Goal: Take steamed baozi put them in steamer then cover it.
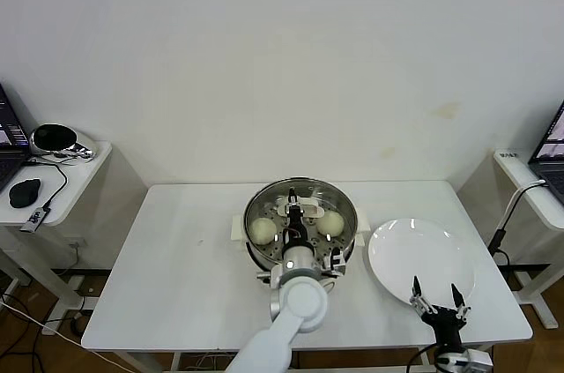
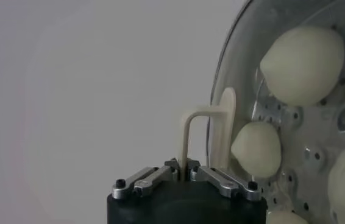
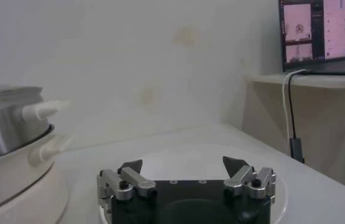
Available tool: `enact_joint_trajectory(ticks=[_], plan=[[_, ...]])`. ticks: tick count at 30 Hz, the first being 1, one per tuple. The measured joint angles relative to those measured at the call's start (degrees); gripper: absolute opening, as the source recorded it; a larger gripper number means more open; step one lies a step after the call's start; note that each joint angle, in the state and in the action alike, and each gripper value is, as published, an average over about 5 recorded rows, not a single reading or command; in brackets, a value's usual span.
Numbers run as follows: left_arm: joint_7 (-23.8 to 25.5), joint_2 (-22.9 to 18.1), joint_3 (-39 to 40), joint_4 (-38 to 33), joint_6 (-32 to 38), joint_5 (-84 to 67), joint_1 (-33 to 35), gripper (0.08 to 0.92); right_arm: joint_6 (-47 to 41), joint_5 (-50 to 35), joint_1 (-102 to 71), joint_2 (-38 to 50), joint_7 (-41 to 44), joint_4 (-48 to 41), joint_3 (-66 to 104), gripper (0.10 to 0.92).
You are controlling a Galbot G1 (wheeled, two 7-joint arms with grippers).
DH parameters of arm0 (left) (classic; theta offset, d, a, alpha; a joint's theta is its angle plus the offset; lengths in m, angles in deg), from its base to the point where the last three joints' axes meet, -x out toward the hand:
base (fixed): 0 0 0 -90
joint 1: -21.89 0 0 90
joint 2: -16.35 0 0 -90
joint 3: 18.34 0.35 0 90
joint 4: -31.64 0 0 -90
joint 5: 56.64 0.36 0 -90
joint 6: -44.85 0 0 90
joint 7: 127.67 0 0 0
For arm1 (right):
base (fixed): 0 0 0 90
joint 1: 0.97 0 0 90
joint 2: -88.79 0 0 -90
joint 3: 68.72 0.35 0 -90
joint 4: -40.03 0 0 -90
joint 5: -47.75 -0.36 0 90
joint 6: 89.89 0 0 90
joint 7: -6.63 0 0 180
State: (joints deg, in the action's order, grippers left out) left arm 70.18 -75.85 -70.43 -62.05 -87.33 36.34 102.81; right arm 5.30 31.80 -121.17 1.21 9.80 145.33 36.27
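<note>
Two arms: your left gripper point(image 1: 293, 205) works over the steamer point(image 1: 256, 254); your right gripper point(image 1: 437, 295) waits low at the near edge of the white plate point(image 1: 421, 254).
Left jaws: pinched together on the cream handle point(image 2: 204, 125) of the glass cover point(image 2: 236, 55).
Right jaws: spread wide, holding nothing.
Baozi: in the head view two buns point(image 1: 263, 230) show in the pot on the counter point(image 1: 176, 258), seen through the glass; the arm hides the near part.
Cover: over the steamer's mouth; whether its rim is fully seated you cannot tell.
Risk, seating: release with the rim cocked and the cover could slide or rock on the steel edge.
Risk, lift-off: raise the wrist before the jaws part and you drag the cover off again.
Risk, buns: a tall bun under the glass could hold it proud.
Left wrist view only: four buns point(image 2: 302, 64) on the perforated tray, and the thin grip on the handle.
Right wrist view only: steamer wall and side handle point(image 3: 41, 109) from the side; a laptop point(image 3: 322, 33) on a side desk.
Head view only: both arms and the bare plate together.
</note>
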Motion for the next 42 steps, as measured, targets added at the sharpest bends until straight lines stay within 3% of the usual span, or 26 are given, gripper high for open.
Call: enact_joint_trajectory(ticks=[16, 36, 42], plan=[[-0.6, 0.0, 0.3, -0.2, 0.0, -1.0, 0.5, 0.166, 0.1, 0.1, -0.2, 0.0, 0.0, 0.2, 0.0, 0.823], [2.0, 1.2, 3.0, -11.3, 0.0, -3.4, 4.6, 0.733, -0.1, -0.1, -0.5, 0.5, 0.0, 0.5, 0.7, 0.823], [2.0, 2.3, 3.4, -14.2, 0.0, -3.7, 6.6, 0.819, -0.1, -0.2, -0.6, 0.8, 0.1, 0.7, 0.8, 0.823]])
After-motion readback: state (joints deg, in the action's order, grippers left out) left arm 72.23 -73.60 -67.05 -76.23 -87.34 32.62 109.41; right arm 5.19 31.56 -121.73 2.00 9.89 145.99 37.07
